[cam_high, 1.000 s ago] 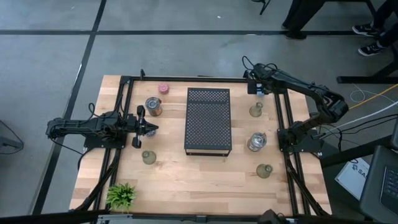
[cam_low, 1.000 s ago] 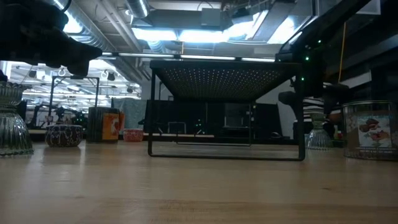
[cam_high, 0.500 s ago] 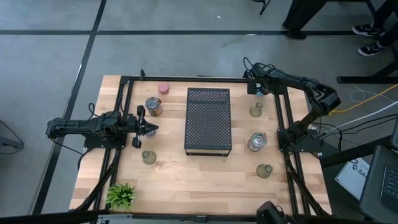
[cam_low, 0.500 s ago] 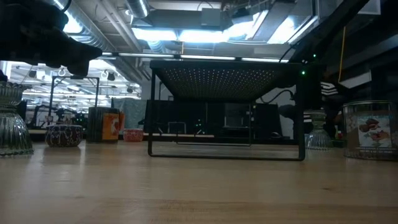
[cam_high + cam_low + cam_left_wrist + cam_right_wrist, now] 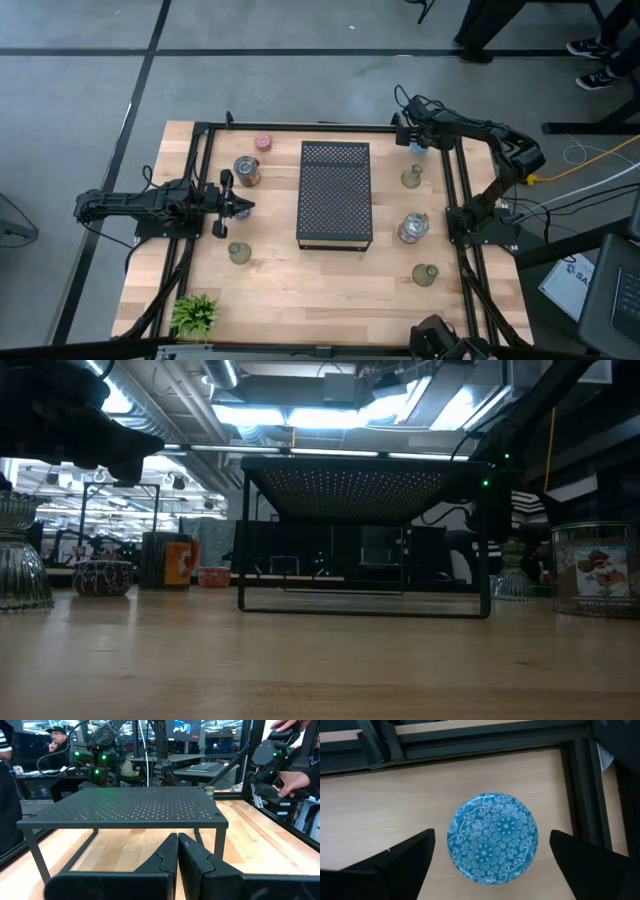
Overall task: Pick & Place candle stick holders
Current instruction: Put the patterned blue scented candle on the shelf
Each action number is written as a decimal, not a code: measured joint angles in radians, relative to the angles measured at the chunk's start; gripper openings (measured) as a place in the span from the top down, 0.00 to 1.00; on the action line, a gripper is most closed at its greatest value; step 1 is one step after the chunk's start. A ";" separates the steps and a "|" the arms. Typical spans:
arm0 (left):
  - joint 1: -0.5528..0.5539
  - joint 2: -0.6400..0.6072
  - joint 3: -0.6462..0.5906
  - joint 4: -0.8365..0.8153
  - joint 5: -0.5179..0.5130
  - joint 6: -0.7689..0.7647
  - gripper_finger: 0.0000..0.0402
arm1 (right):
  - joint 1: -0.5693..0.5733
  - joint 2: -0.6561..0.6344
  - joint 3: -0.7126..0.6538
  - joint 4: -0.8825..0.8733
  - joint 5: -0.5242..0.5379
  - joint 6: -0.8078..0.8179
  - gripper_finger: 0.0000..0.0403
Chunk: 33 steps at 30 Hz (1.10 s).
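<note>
Overhead cam looks straight down; low cam sits tabletop-level; both share black tray (image 5: 335, 194).

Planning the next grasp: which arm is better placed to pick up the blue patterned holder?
Right. Its open claw hangs directly above the blue holder; the left claw is shut, across the tray.

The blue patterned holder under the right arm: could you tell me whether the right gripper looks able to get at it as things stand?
Probably yes. The right gripper hangs above the blue holder with its fingers spread wide on either side, and nothing lies between them.
</note>
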 joint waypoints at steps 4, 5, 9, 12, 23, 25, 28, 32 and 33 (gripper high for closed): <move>0.000 0.000 0.000 0.000 0.000 0.000 0.98 | 0.001 0.000 0.000 0.003 0.000 0.000 0.02; 0.000 0.000 0.000 0.000 0.000 0.000 0.98 | 0.000 0.000 0.000 0.003 0.000 0.000 0.02; 0.000 0.000 0.000 0.000 0.000 0.000 0.98 | 0.001 0.000 0.000 0.004 0.002 0.000 0.02; 0.000 0.000 0.000 0.000 0.000 0.000 0.98 | 0.001 0.000 0.000 0.005 0.002 0.000 0.02; 0.000 0.000 0.000 0.000 0.000 0.000 0.98 | 0.001 0.000 0.000 -0.001 -0.002 -0.004 0.08; 0.000 0.000 0.000 0.000 0.000 0.000 0.98 | 0.001 0.000 0.000 -0.003 -0.006 -0.004 0.12; 0.000 0.000 0.000 0.000 0.000 0.000 0.98 | 0.001 0.000 0.000 -0.004 -0.024 -0.007 0.19; 0.000 0.000 0.000 0.000 0.000 0.000 0.98 | 0.002 0.000 0.000 -0.004 -0.044 -0.015 0.27; 0.000 0.000 0.000 0.000 0.000 0.000 0.98 | 0.003 -0.001 0.001 -0.004 -0.050 -0.018 0.29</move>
